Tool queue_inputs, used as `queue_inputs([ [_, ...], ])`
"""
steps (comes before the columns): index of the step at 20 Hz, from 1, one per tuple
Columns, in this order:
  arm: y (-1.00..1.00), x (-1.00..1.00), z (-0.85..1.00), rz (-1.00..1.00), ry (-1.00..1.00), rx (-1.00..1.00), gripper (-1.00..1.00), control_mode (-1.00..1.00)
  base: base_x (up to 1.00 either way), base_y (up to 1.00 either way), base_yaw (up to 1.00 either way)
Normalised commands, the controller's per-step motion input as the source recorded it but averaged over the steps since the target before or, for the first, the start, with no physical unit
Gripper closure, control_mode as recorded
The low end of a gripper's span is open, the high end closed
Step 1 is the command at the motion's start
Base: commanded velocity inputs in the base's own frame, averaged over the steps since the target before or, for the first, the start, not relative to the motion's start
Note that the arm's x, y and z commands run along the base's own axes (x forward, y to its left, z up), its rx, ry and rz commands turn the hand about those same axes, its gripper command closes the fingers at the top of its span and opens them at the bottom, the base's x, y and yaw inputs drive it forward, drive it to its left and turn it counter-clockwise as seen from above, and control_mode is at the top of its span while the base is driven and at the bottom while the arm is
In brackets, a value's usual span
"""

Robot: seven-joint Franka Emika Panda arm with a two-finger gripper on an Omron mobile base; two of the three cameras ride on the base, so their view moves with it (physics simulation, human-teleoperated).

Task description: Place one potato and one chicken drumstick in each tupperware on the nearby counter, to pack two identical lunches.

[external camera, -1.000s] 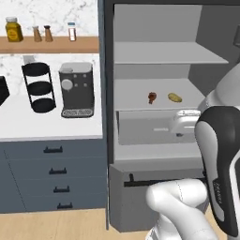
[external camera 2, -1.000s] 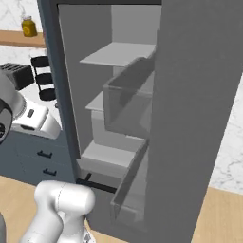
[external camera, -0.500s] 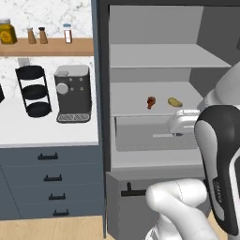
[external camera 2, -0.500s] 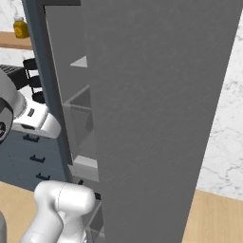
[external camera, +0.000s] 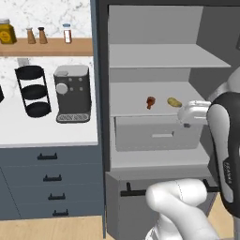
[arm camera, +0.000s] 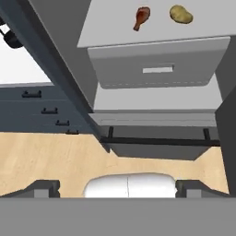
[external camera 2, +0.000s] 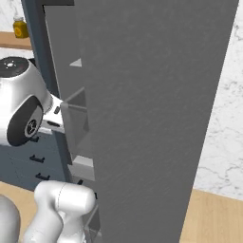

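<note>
On the middle shelf of the open fridge lie a reddish-brown chicken drumstick and, to its right, a yellowish potato. My gripper hangs in front of the shelf's right end, just right of and slightly below the potato, touching neither piece. Its jaws stand wide open with nothing between them. The white counter lies left of the fridge. The tupperware is out of view.
A grey fridge drawer sits under the shelf, with a lower drawer pulled out slightly. A coffee machine and a black tiered rack stand on the counter. The open fridge door rises close on the right.
The whole picture has shifted as the base moved: the fridge now sits further left in the left base view and its door covers the right base view. The gripper stays open.
</note>
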Motion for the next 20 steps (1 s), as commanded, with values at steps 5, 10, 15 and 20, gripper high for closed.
queue_inputs([
  [5,-0.47,0.97,-0.01,0.04,0.0,-0.07,-1.0,-1.0,0.0,0.0,0.0],
  [10,-0.26,0.95,-0.4,0.01,-0.07,-0.28,-1.0,-1.0,0.0,0.0,0.0],
  [15,-0.43,0.68,-0.38,0.01,-0.05,-0.15,-1.0,-1.0,0.0,0.0,0.0],
  [20,-0.49,0.59,-0.07,0.1,0.0,-0.08,-1.0,-1.0,0.0,0.0,0.0],
])
